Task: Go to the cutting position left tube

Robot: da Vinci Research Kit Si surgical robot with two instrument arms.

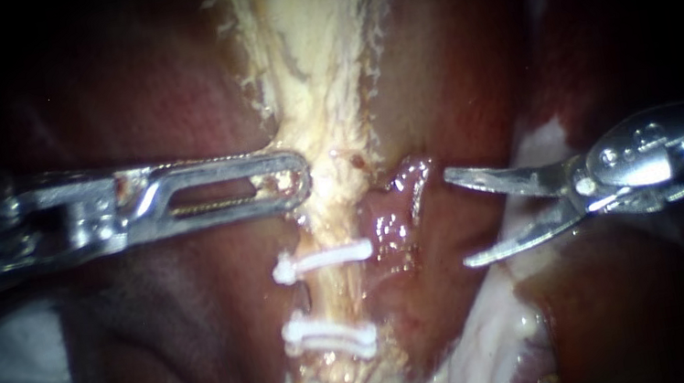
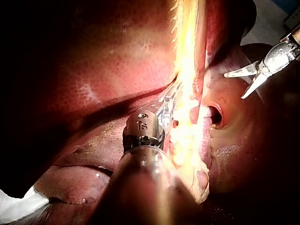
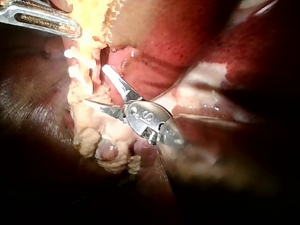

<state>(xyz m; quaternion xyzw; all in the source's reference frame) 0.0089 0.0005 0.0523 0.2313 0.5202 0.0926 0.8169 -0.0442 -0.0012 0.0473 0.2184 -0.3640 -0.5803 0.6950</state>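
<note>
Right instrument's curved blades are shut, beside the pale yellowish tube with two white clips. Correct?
No. The right instrument has its curved metal blades open, a clear gap between them, as the endoscope view shows. It is beside the pale yellowish tube with two white clips.

Light pools centrally, glaring on the pale tissue, edges black.

Dark surroundings, white cloth at lower left.

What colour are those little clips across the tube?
White; the clips show best in the endoscope view.
</note>
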